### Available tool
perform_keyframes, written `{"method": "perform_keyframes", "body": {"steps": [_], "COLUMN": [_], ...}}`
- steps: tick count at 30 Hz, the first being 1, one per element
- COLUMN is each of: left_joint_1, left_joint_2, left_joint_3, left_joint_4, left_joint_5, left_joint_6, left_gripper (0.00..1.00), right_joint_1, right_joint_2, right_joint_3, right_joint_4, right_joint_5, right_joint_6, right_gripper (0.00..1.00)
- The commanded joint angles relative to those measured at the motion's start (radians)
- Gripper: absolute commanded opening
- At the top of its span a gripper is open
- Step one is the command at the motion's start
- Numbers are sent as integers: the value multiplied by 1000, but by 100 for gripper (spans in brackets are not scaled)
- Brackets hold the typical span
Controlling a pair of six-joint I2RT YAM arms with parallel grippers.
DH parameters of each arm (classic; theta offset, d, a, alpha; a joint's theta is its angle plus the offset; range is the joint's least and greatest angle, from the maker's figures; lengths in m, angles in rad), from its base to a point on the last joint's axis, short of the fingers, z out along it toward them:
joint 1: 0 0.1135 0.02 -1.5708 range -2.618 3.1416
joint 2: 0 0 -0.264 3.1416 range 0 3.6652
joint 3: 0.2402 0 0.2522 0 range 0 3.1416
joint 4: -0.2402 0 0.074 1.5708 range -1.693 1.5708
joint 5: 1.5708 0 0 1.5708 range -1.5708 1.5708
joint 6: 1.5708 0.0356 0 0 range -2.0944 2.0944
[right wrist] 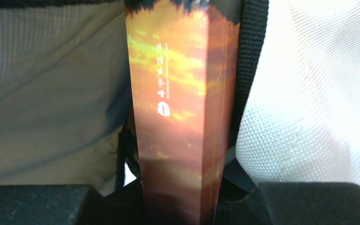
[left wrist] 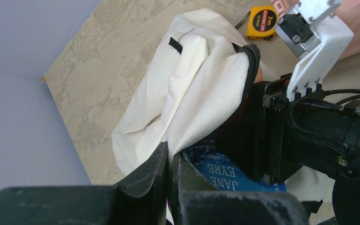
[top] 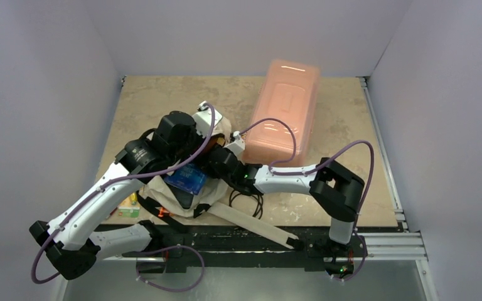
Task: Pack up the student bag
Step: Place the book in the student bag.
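Slumped on the counter point(top: 157, 100), the student bag point(left wrist: 187, 93) is pinched at its cream rim by the clenched left end effector point(left wrist: 172, 161), while an orange book point(right wrist: 178, 93) is grasped by the right end effector point(right wrist: 178, 201) at the bag's mouth. A blue book point(left wrist: 225, 173) is seen inside the bag, and a pink box point(top: 285, 113) lies just beyond it.

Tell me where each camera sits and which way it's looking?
Top: above, behind the arms, looking down at the table; both arms show.
Left wrist: on the left arm, looking past its left gripper, shut on the bag, toward the right arm.
Right wrist: on the right arm, looking into the bag; right gripper holds a book.
Shared: all three show the bag.
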Motion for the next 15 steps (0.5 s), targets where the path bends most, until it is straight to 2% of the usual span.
{"method": "perform_keyframes", "body": {"steps": [1,6,9,15], "left_joint_1": [5,5,7,9], "left_joint_2": [-13,-6,-12,-15], "left_joint_3": [75,109,100,94], "left_joint_4": [54,25,44,45], "left_joint_5": [-5,49,16,73], "left_joint_6": [-23,-24,15,44], "left_gripper": [0,0,0,0], "right_joint_1": [-74,-125,-142,-172], "right_joint_2": [-106,-49,8,72], "right_joint_3": [23,41,83,76], "right_joint_4": [292,388,424,548], "right_joint_5": [142,121,106,134], "right_joint_6": [122,196,190,120], "right_gripper": [0,0,0,0]}}
